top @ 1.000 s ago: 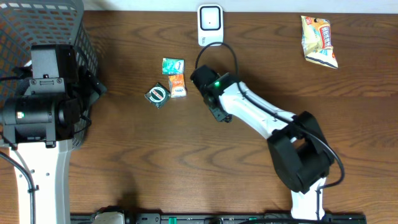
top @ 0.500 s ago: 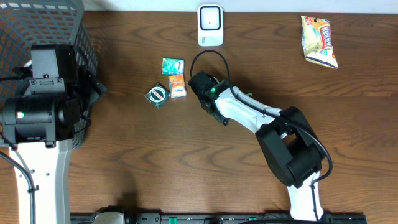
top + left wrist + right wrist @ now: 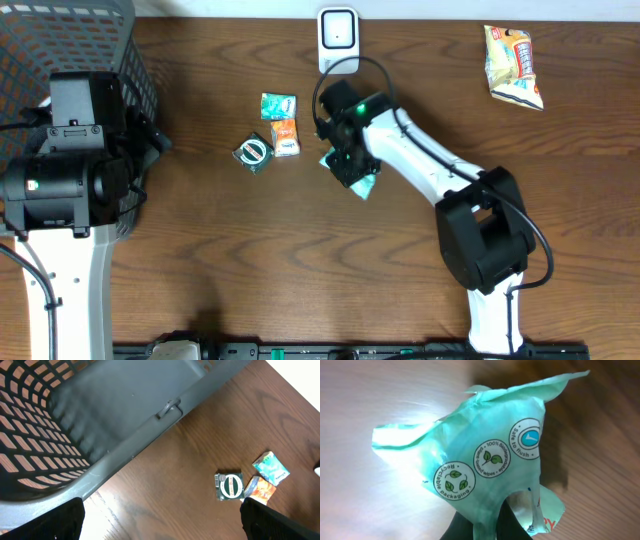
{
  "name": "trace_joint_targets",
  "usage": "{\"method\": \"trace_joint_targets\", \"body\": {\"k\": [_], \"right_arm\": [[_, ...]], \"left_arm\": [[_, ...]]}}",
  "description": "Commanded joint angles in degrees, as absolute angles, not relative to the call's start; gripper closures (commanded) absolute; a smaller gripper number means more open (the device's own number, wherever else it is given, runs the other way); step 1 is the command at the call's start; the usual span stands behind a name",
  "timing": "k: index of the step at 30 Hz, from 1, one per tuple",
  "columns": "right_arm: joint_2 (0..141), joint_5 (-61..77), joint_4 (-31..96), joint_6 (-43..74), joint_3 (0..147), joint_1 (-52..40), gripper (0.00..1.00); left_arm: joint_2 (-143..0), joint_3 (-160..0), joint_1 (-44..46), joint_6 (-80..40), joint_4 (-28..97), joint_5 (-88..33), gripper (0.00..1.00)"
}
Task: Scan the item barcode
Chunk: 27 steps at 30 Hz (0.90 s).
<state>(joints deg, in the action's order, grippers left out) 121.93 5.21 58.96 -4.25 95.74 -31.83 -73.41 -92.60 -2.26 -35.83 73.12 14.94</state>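
My right gripper (image 3: 350, 168) is shut on a teal wipes packet (image 3: 366, 186) in the middle of the table. The right wrist view shows the packet (image 3: 485, 455) pinched between my black fingers (image 3: 465, 527), its printed round logos facing the camera. No barcode shows on that face. The white scanner (image 3: 338, 40) stands at the back edge, a short way beyond the gripper. My left gripper (image 3: 161, 520) hangs open beside the basket with nothing between its fingers.
A grey mesh basket (image 3: 60, 40) fills the back left corner. A small teal packet (image 3: 278, 105), an orange packet (image 3: 286, 137) and a green round-logo packet (image 3: 253, 152) lie left of the right gripper. A snack bag (image 3: 513, 65) lies at the back right.
My right gripper has closed on the teal packet, which now shows under it. The right arm has swung a little back and to the right. The left arm has not moved.
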Motion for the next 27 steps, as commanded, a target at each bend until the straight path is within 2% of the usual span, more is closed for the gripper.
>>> {"method": "trace_joint_targets", "body": {"k": [1,6,11,14,15,19,23,24,27], "right_arm": [[122.3,30.5,59.6,-11.5,97.7,-27.6,0.99],[122.3,50.1,59.3,-17.3,94.0,-21.7,0.99],[122.3,62.9,56.1,-19.3,84.8,-16.5,0.99],[122.3,63.1,52.9,-19.0,79.1,-13.9,0.98],[122.3,62.4,51.9,-18.2,77.8,-13.1,0.95],[122.3,52.7,50.3,-10.1,76.1,-9.0,0.93],[122.3,45.9,55.4,-8.4,80.0,-3.6,0.70],[122.3,45.0,58.2,-8.4,82.3,-2.3,0.67],[122.3,42.6,66.6,-8.4,90.0,0.8,0.67]], "left_arm": [[-73.4,-92.9,-2.7,-36.1,73.3,15.5,0.02],[-73.4,-92.9,-2.7,-36.1,73.3,15.5,0.02],[-73.4,-92.9,-2.7,-36.1,73.3,15.5,0.02],[-73.4,-92.9,-2.7,-36.1,73.3,15.5,0.02],[-73.4,-92.9,-2.7,-36.1,73.3,15.5,0.02],[-73.4,-92.9,-2.7,-36.1,73.3,15.5,0.02],[-73.4,-92.9,-2.7,-36.1,73.3,15.5,0.02],[-73.4,-92.9,-2.7,-36.1,73.3,15.5,0.02],[-73.4,-92.9,-2.7,-36.1,73.3,15.5,0.02]]}}
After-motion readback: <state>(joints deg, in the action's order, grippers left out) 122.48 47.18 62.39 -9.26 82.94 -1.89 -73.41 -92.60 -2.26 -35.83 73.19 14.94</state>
